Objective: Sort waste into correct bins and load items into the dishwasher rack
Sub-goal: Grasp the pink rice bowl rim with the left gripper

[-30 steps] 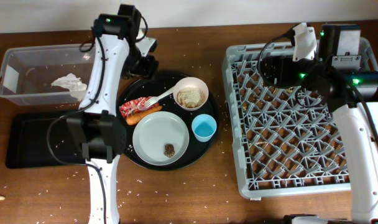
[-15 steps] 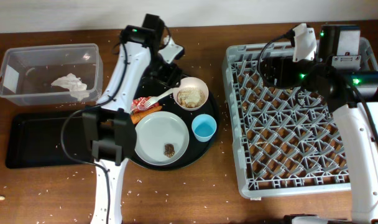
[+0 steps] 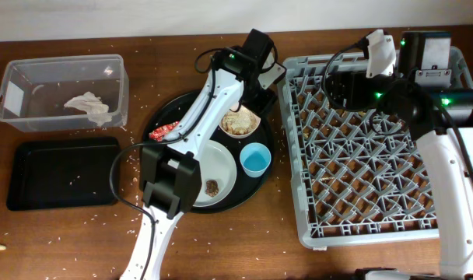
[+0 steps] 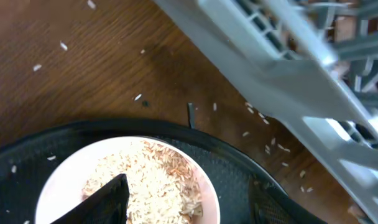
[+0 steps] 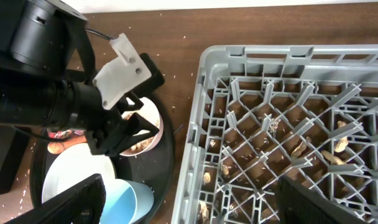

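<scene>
We catch only part of the small round cream bowl (image 4: 145,180), cut off below. The left gripper (image 4: 189,196) hovers over it, spread, empty. The right gripper (image 5: 198,202) gapes empty above the grey plastic lattice crate (image 5: 288,124).

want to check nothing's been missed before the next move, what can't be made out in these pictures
white fork: in no view; the left arm crosses the round tray overhead.
red wrapper: overhead, mostly under that arm.
plate: overhead, partly under that arm.
bowl: left wrist, cut by the bottom edge.
rack: left wrist, blurred.
brown bits in the rack: right wrist, too small to name.
</scene>
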